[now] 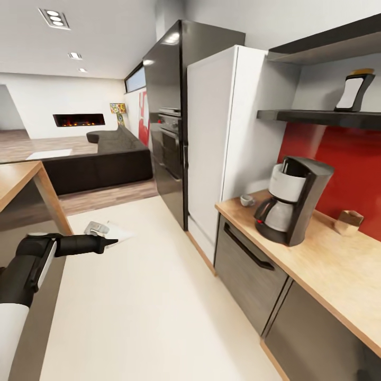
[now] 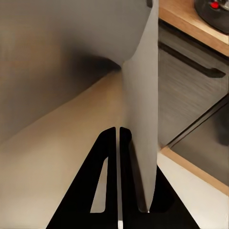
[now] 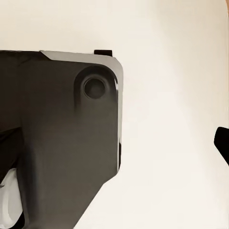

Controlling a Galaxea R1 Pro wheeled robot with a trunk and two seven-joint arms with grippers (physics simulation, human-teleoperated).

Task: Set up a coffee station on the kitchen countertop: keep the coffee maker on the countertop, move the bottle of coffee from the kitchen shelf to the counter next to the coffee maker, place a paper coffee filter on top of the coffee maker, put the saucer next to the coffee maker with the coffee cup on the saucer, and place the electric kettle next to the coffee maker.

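Coffee maker (image 1: 292,200) stands on the wooden surface (image 1: 328,275), coffee cup (image 1: 247,200) near it by the fridge, coffee bottle (image 1: 355,91) up on the shelf (image 1: 317,117). Left gripper (image 2: 118,138) is closed, fingers together, holding nothing. Right gripper state: cannot tell.

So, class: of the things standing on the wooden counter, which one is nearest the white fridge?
The small grey cup, at the counter's end beside the fridge. The coffee maker and brown box sit farther along.
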